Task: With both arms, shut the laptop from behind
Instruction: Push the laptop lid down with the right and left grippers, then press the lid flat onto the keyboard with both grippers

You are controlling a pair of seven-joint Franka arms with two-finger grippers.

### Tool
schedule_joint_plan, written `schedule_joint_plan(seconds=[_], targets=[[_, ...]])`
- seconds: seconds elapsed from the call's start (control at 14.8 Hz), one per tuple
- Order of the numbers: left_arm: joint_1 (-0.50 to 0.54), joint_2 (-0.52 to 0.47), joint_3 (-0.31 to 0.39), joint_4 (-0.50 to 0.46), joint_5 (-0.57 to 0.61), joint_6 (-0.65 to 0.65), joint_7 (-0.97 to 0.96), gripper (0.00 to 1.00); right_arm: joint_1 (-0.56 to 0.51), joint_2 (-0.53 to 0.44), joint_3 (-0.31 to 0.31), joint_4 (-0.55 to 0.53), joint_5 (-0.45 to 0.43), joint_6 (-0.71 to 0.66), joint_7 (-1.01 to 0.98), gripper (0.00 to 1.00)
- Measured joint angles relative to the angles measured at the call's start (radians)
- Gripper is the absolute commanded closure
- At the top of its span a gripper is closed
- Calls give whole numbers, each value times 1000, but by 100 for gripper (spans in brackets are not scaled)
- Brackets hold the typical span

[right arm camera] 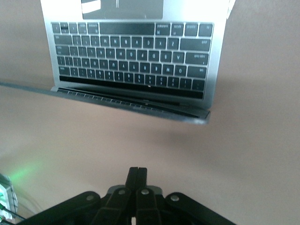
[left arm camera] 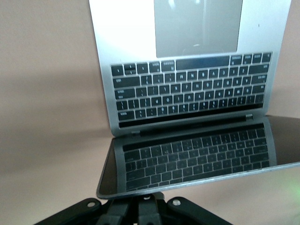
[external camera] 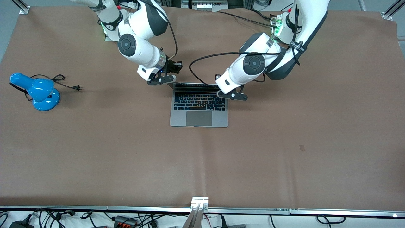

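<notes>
Your silver laptop [external camera: 199, 109] open mid-table, lid upright, your left gripper [left arm camera: 137, 206] fingers pressed together, empty, at the lid's top edge, your right gripper [right arm camera: 137, 180] likewise closed, empty, off the lid's corner, blue desk lamp [external camera: 39, 91] well apart

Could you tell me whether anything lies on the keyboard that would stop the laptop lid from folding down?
Nothing visible does. The laptop is open, and its keyboard and trackpad are bare. The left gripper sits at the lid's top edge and the right gripper off it, jaws shut.
</notes>
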Motion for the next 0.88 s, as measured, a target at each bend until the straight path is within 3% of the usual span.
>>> schedule_joint_plan(seconds=[0.27,0.88], targets=[[0,46,18,47,21,0,-1,100,-4,66,-19,76,0,21,0,100],[-1,148,34,136,72,0,-1,100,-11,228,-25,116,0,242,0,100]])
